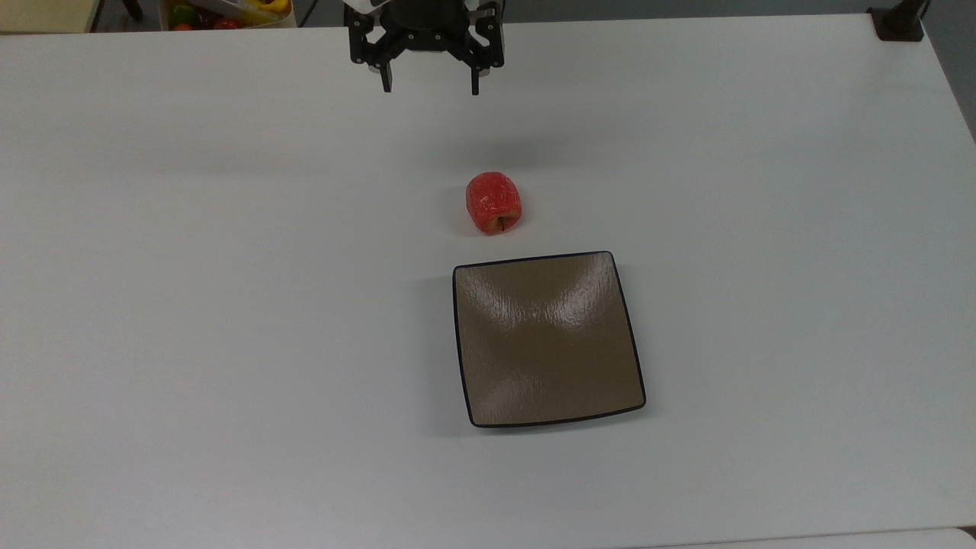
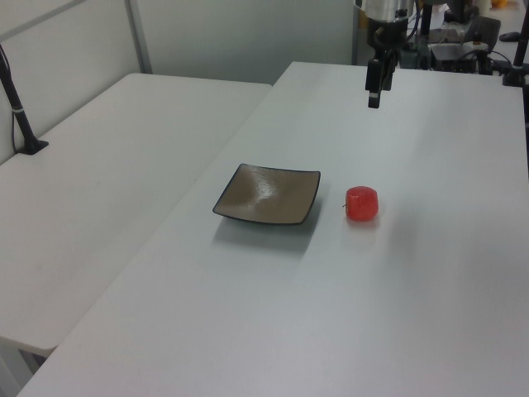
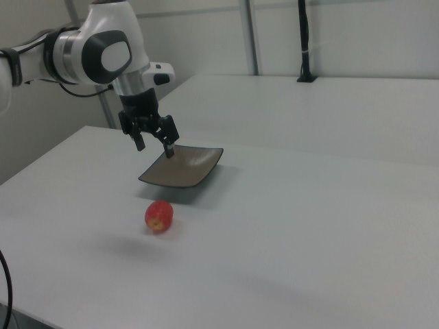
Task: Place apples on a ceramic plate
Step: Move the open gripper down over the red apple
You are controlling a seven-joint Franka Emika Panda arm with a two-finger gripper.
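table (image 1: pixel 229 305) ran white and broad under everything in the top view. going from the top view's left to its right, the black tool (image 1: pixel 431 82) came first, hanging at the far edge above the surface with its two fingers spread well apart and holding nothing. a little to the right and nearer the camera lay the apple (image 1: pixel 494 202), small and red with pale streaks, resting on its side on the table with its dark stem pointing toward the plate. the ceramic plate (image 1: pixel 549 339) sat just beyond it, square, glossy brown, dark-rimmed, near the apple but apart from it, and bare.

in the left view the order read plate (image 2: pixel 269 194), apple (image 2: pixel 361 203), then the tool (image 2: pixel 376 87) raised above and behind. in the right view the tool (image 3: pixel 154 145) hung on the white arm (image 3: pixel 96 51) above the table, with the apple (image 3: pixel 159 215) below it and the plate (image 3: pixel 182 166) behind.
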